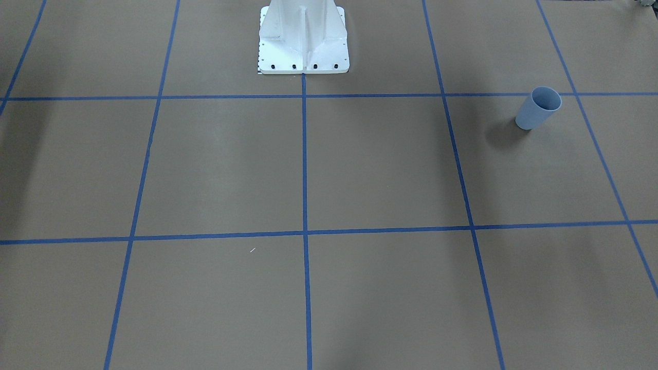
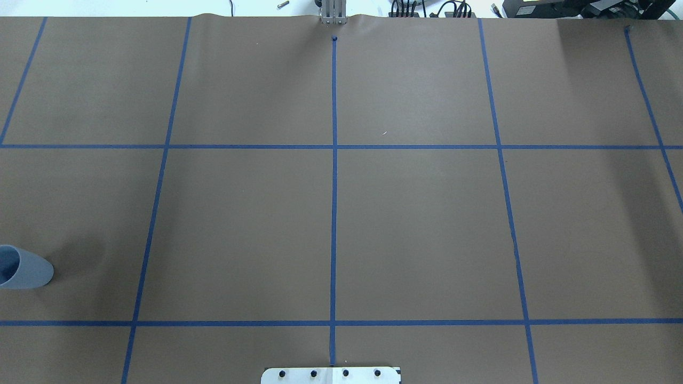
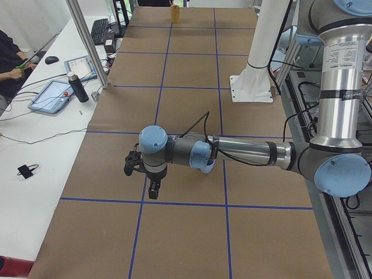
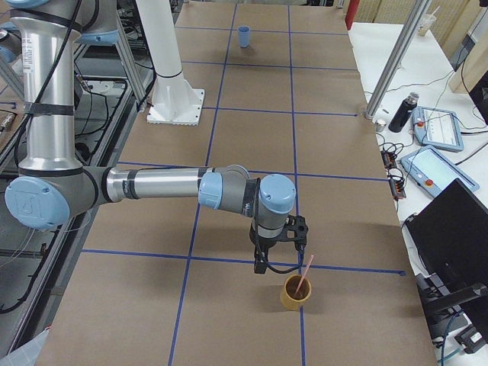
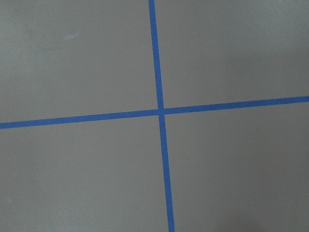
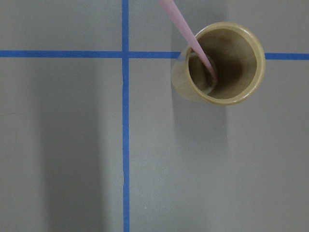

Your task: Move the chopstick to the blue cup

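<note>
The blue cup (image 1: 538,108) stands upright on the brown table, at the left edge of the overhead view (image 2: 24,268) and far back in the exterior right view (image 4: 243,36). A pink chopstick (image 6: 186,34) leans in a tan cup (image 6: 219,63), also seen in the exterior right view (image 4: 295,292). My right gripper (image 4: 278,255) hangs just beside and above the tan cup; I cannot tell if it is open. My left gripper (image 3: 142,176) points down over the table a little way from the blue cup (image 3: 207,169), which the arm mostly hides; its state cannot be told.
The white robot pedestal (image 1: 303,41) stands at the table's robot-side edge. Blue tape lines grid the brown table. A side table along the far edge holds tablets and a bottle (image 3: 78,87), with metal posts (image 4: 393,65) along it.
</note>
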`<control>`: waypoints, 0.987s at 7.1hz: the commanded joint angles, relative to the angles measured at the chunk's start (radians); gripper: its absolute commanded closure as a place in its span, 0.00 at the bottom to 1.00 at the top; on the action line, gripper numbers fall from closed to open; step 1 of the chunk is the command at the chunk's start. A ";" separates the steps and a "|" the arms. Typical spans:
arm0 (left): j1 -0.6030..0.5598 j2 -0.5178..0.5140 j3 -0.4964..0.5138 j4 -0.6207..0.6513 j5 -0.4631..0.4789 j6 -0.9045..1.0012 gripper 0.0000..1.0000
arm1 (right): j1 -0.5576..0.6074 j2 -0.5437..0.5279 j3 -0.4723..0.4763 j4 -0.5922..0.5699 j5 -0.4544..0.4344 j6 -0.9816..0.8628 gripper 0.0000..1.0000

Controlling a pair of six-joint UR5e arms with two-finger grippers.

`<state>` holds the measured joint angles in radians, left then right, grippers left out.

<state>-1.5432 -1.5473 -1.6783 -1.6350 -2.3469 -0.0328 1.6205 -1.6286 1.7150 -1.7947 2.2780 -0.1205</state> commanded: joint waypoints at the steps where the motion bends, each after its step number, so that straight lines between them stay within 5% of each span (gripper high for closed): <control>1: 0.000 0.003 0.000 -0.003 0.000 0.004 0.02 | -0.001 0.001 0.003 0.000 0.000 0.001 0.00; 7: 0.002 0.006 -0.021 -0.008 -0.002 -0.006 0.02 | -0.001 0.004 0.023 0.000 0.046 0.001 0.00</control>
<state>-1.5418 -1.5410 -1.6934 -1.6400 -2.3454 -0.0336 1.6200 -1.6261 1.7276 -1.7947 2.2994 -0.1193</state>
